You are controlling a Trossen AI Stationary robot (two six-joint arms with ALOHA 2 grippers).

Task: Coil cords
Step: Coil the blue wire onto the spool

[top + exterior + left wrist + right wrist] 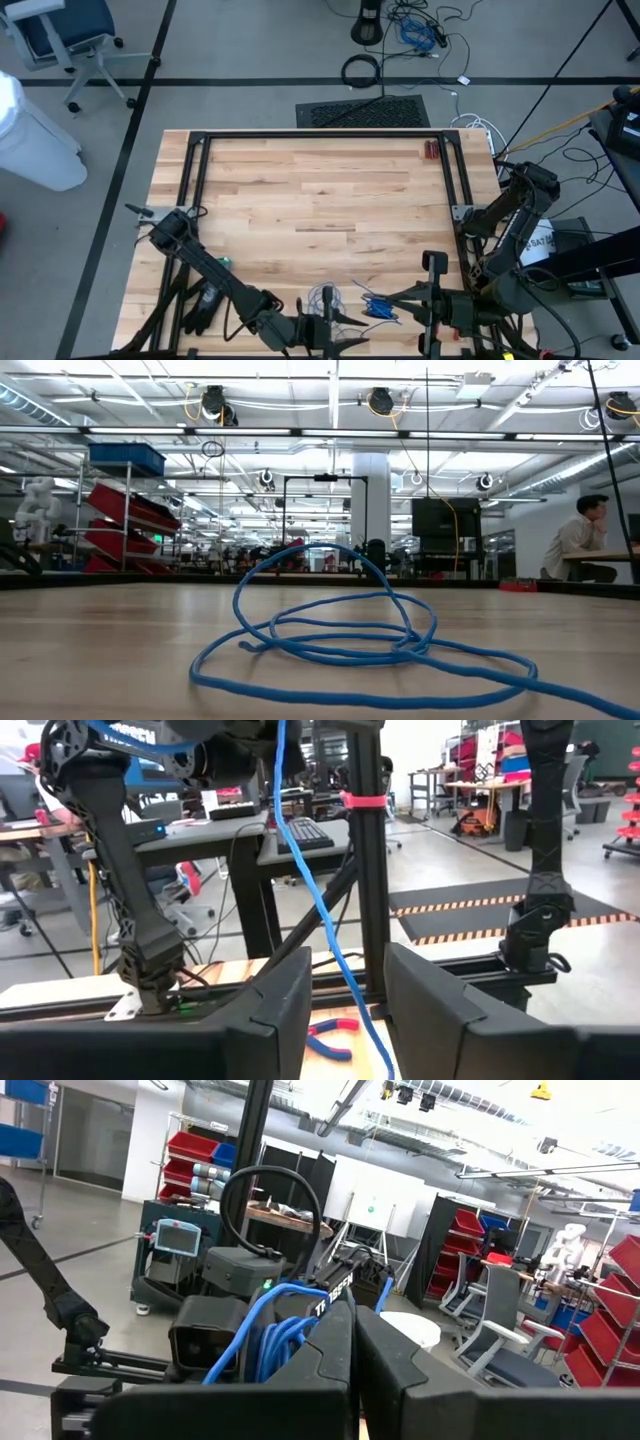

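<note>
Counting things up: one blue cord point(330, 630), lying in a few loose loops near the front edge of the wooden table point(320, 190), between the two grippers. One pair of red-handled pliers point(330, 1038) sits on the table too, and a black glove point(203, 305) lies by the left arm. The left gripper point(345, 1010) has its fingers parted with the cord running up through the gap, not pinched as far as I can see. The right gripper point(352, 1365) is fully closed, blue strands bunched right behind its fingers; whether it's actually gripping them, can't tell. Big workshop behind, red bins, one person seated at a desk.
</note>
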